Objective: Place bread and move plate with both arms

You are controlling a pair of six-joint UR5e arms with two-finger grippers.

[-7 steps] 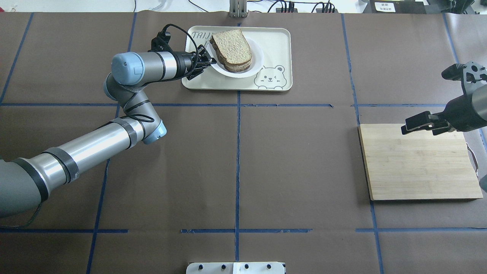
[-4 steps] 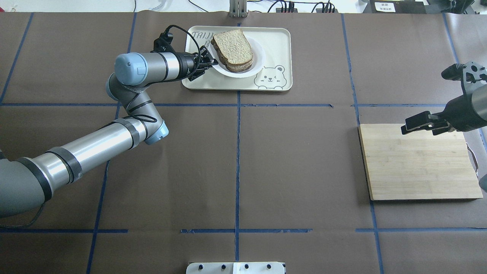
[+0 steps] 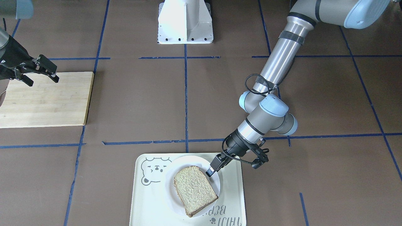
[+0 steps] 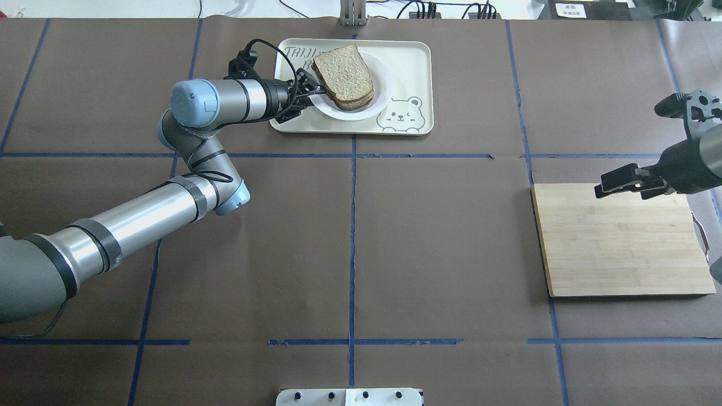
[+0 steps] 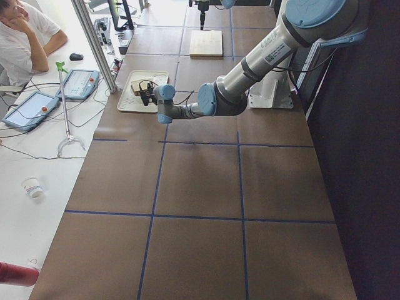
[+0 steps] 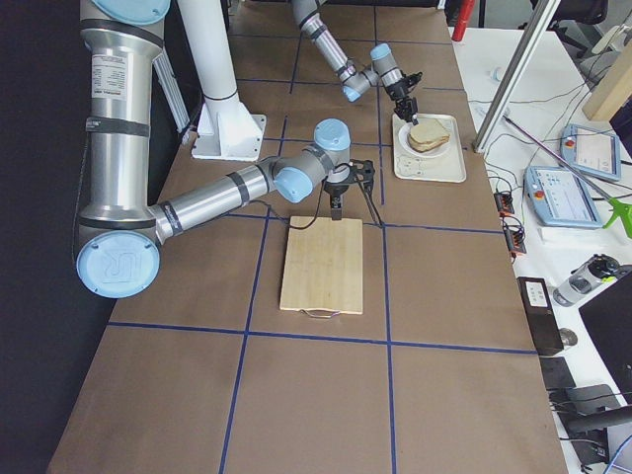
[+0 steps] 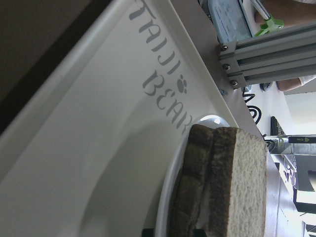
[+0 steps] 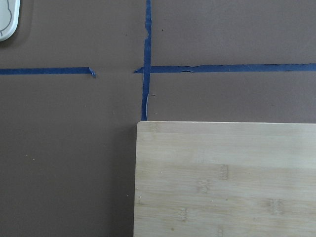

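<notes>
Two arms noted. Left arm [image 4: 141,217] reached to the tray [image 4: 412,67]. Right arm [image 4: 696,158], mostly cut off at the frame edge, was well apart from the tray, as was the wooden board [image 4: 620,242]. Plate [image 4: 379,93] sat on the tray with the bread [image 4: 343,72] on it. The left wrist view showed a second slice beneath, its faces hidden. Left gripper [image 4: 311,93] was opening at the plate's rim, jaws partly open, lower finger hidden. Right gripper [image 4: 617,183] was spread and empty.
</notes>
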